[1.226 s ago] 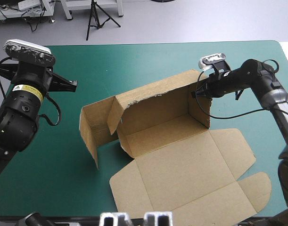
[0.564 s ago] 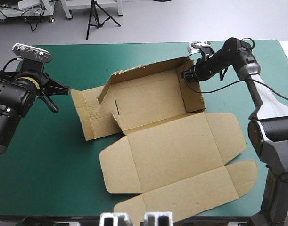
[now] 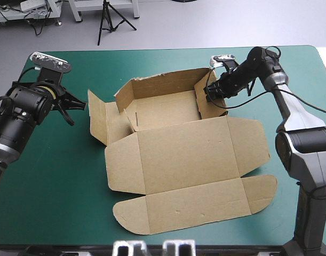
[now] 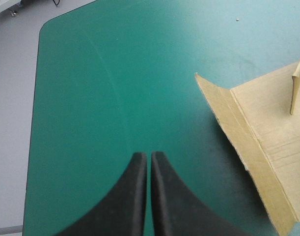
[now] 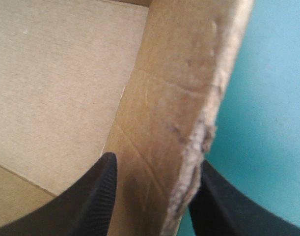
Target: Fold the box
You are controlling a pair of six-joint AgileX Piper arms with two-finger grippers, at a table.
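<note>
Box [image 3: 179,154] sits mid-tabletop [image 3: 152,61], right gripper [image 5: 156,164] straddling its frayed right wall, left gripper [image 4: 150,156] pressed together and empty near the left edge, so a hard tug could rip that wall once it's gripped.

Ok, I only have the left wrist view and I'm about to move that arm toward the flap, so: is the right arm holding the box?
Observer: No. The right gripper is part open around the box at its right side wall, with one of its fingers inside and one outside.
Operator: Is anything else standing up?
Observer: The back wall stands upright along the far side.
Operator: And the lid?
Observer: The lid lies flat on the teal-green cover, toward the table's near edge.
</note>
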